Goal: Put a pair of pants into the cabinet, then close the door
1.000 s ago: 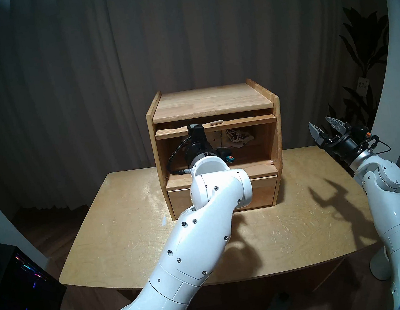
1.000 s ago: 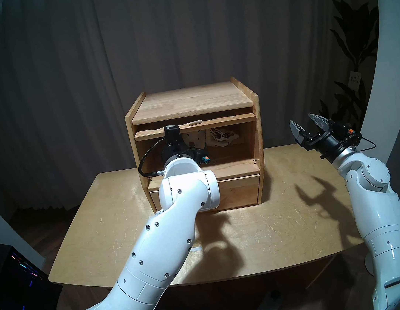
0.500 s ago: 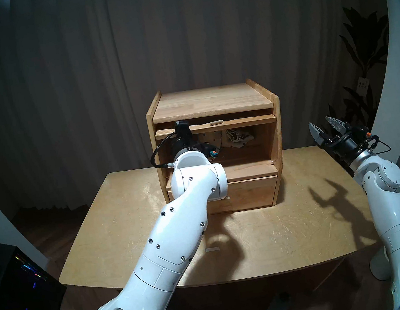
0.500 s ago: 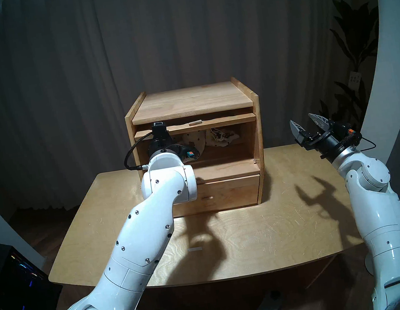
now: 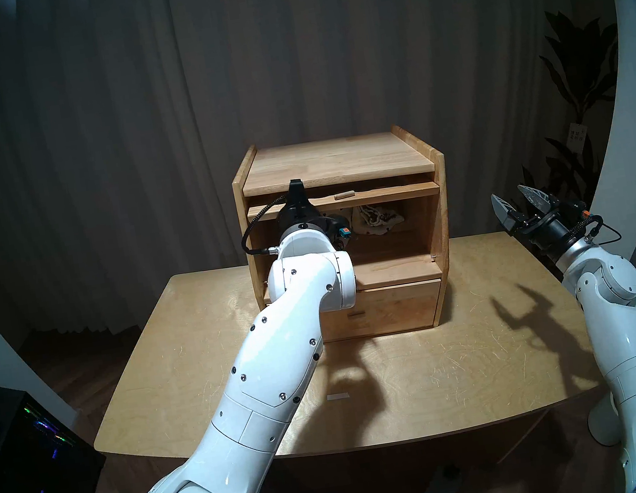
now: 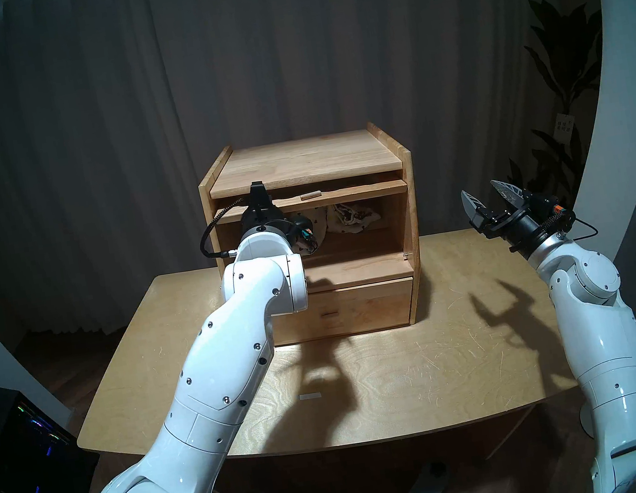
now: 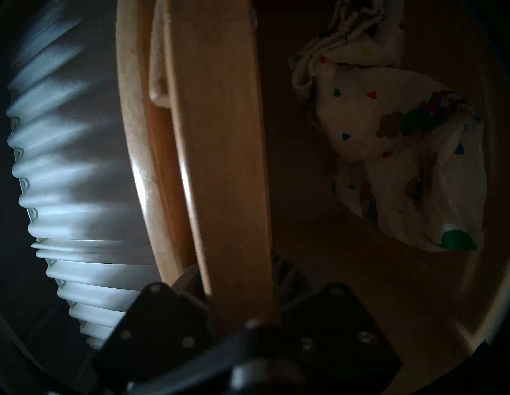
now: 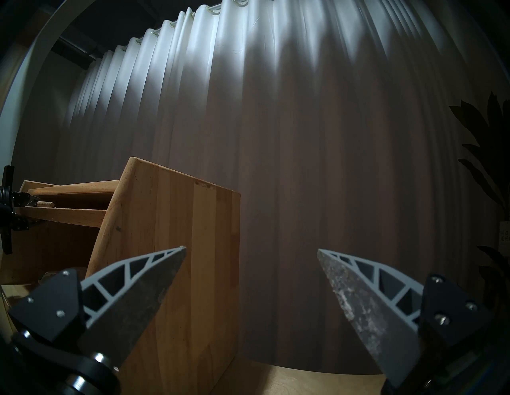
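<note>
The light-wood cabinet (image 5: pixel 336 157) (image 6: pixel 303 157) (image 8: pixel 176 248) stands at the table's back middle. Its door (image 5: pixel 382 195) (image 6: pixel 362 193) is swung up level under the top, peg handle (image 5: pixel 343 195) facing up. The cream pair of pants (image 5: pixel 376 219) (image 6: pixel 349 218) (image 7: pixel 386 138) lies bunched at the back of the upper compartment. My left gripper (image 7: pixel 237 273) is at the door's left front edge (image 7: pixel 218 138), one finger on each side of the panel. My right gripper (image 5: pixel 509 193) (image 6: pixel 479 188) (image 8: pixel 250 248) is open and empty, held up right of the cabinet.
The drawer (image 5: pixel 399 306) below the compartment is shut. The table (image 5: pixel 471 373) carries a small white tape mark (image 5: pixel 337 396). A dark plant (image 5: pixel 579 77) stands at the right, a black computer case (image 5: pixel 30 447) at the left floor. A curtain hangs behind.
My left arm has drawn back out of the compartment, shifted left and up, and rolled its wrist, so the gripper now sits on the door's front edge. The right arm has not moved.
</note>
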